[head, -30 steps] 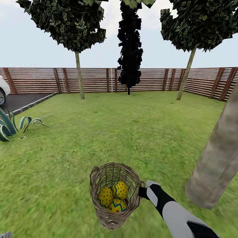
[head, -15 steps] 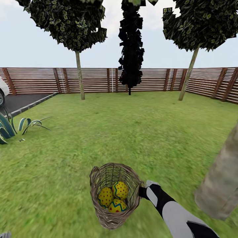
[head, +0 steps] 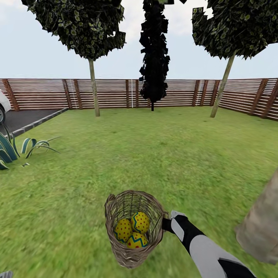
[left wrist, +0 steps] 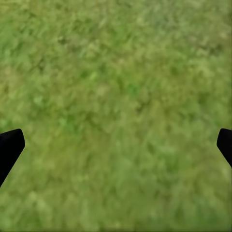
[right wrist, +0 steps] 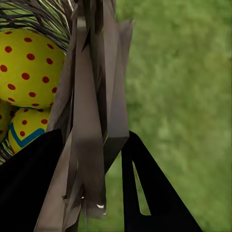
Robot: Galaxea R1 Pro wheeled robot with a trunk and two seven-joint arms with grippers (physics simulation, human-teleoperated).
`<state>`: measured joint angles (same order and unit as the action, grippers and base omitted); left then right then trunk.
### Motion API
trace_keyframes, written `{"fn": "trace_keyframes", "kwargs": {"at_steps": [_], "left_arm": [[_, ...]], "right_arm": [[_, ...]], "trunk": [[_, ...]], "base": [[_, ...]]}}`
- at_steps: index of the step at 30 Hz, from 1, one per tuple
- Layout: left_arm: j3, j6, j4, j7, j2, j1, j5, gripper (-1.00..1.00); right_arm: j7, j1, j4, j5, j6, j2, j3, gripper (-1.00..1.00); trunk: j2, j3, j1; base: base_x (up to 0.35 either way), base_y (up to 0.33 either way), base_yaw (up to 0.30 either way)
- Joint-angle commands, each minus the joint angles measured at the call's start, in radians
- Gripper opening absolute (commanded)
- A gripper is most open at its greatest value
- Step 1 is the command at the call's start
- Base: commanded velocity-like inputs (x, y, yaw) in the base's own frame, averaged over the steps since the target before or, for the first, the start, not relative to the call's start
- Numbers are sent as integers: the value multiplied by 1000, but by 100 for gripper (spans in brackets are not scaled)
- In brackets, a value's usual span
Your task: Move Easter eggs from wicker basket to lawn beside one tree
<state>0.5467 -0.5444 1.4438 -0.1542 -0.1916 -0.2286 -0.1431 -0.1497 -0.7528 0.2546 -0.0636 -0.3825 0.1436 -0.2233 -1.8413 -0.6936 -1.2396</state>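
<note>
- Jaws of the right gripper are closed on the woven wall of the wicker basket at its rim, one dark finger inside among the eggs and one outside; the head view shows the same pinch at the basket's right side.
- Grip on a thin strip of open weave is the first worry: the basket hangs from one edge, so I judge it could pivot about the pinch, or slide out altogether if the arm jolts.
- Easter eggs, all three, sit loose at the basket's bottom: yellow ones, each with red dots and a blue zigzag band; in the right wrist view a dotted egg lies just beside the inner finger.
- Tilt is the second risk. The basket already leans, and a further lean could roll the eggs over the rim onto the lawn away from any tree.
- Left gripper has its jaws spread wide with nothing between them, only grass beyond, so nothing supports the basket from the other side.
- Tree with the thick grey-brown trunk stands near, at the right edge of the head view; swinging the arm or the base that way could knock the basket against the trunk.
- Eggs set down on grass may also roll, and all three must end up beside the same tree.
</note>
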Motion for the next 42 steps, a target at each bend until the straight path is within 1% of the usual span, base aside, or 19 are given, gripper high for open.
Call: {"fn": "trace_keyframes", "kwargs": {"at_steps": [1,42], "left_arm": [[1,-6,1,-1,0,0,-9,100],[1,-3,0,1,0,0,-8,100]], "right_arm": [[-5,0,3,-13,-4,1,-3,-100],[-5,0,2,-13,-3,2,-2,-100]], "trunk": [[-8,-4,-4],[-295,-132,-161]], "base": [[1,1,0],[0,0,0]]}}
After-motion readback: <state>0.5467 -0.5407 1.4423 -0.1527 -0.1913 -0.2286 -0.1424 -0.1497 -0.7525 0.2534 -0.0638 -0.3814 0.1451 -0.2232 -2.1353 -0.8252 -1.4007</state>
